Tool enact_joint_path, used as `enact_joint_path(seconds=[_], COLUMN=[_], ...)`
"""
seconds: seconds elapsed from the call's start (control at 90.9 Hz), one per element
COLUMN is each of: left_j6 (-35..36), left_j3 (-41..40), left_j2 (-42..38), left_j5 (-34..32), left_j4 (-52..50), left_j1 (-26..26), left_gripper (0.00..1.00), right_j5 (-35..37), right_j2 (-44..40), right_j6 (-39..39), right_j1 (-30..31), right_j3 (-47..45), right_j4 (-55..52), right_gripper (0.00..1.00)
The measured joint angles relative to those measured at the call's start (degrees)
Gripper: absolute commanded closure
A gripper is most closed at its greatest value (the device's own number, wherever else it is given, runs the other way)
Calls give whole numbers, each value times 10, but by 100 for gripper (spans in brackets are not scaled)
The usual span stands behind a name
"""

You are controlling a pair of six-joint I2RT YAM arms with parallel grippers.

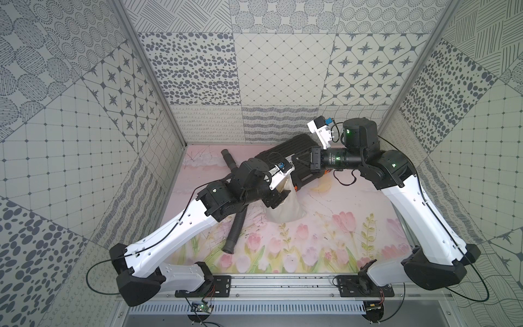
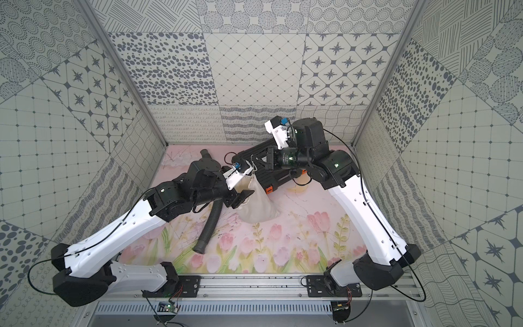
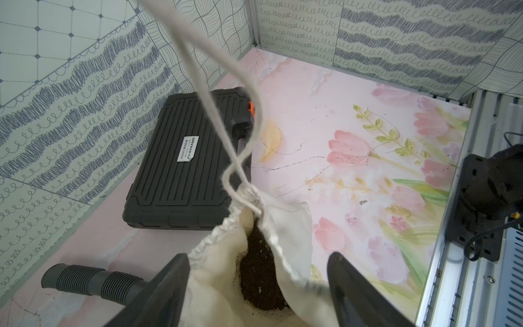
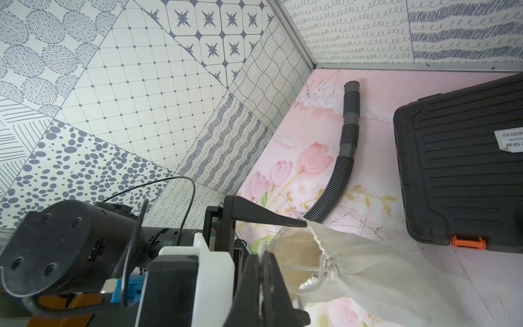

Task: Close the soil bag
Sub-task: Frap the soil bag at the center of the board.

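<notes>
Top views both show the corrugated grey hose (image 1: 235, 226) lying on the floral desk (image 1: 311, 249), off to the left of the black tool case (image 3: 184, 164) and playing no part in this.

Next comes my left gripper (image 3: 258, 256), near the case's latch edge. Its jaws are spread wide, one on either side of the mouth of the soil bag (image 3: 291, 226). That leaves the cloth free to gather between them rather than pinned open. In the right wrist view one of its fingers (image 4: 268, 220) meets the rim.

The bag sits just in front of the case, its bottom slumped on the desk and its neck raised toward the case, because the pale cord (image 3: 215, 113) pulls it from above. In the left wrist view the mouth is puckered on one side but gapes, with dark soil (image 3: 260, 269) showing inside. I judge the closing only partly done.

To the right, above the case, my right gripper (image 4: 262, 263) is pressed together on the cord. One strand runs straight to the knot at the mouth and the other loops slack. I hold high and away so the pull slides the gathers along the cord.

My guess is that the next pull needs the bag's own weight, or my left gripper, to anchor it. Otherwise the bag may simply lift and spill soil.
</notes>
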Motion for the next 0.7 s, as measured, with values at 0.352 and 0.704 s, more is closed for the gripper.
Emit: enact_joint_path(seconds=[0.352,0.704], left_j6=[-11,-25], left_j3=[-1,-4], left_j2=[28,55], left_j5=[-9,2], left_j4=[106,179], left_j1=[7,18], left_gripper=[26,68], right_j5=[-10,10], right_j2=[0,-5], right_j6=[22,33], right_j1=[3,0], right_j3=[0,-1], right_j4=[7,3], right_gripper=[100,100])
